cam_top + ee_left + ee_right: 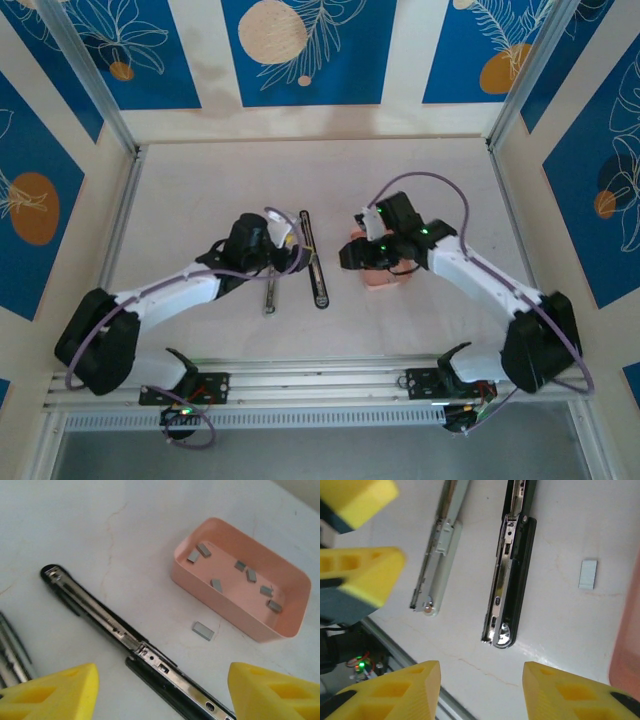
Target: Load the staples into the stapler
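left claw (162,695) wide, empty | black stapler (100,615) just ahead, opened | loose staple strip (203,630) on tabletop (100,520) ahead-right, beside pink tray (280,630) of staples (216,584) | right claw (480,690) part open, empty

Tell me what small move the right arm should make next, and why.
Probably shift the right gripper toward the loose staple strip and lower over it. The gripper is open and empty, and that strip lies flat on the table between the open stapler and the pink tray, with no tray wall in the way of a pinch.
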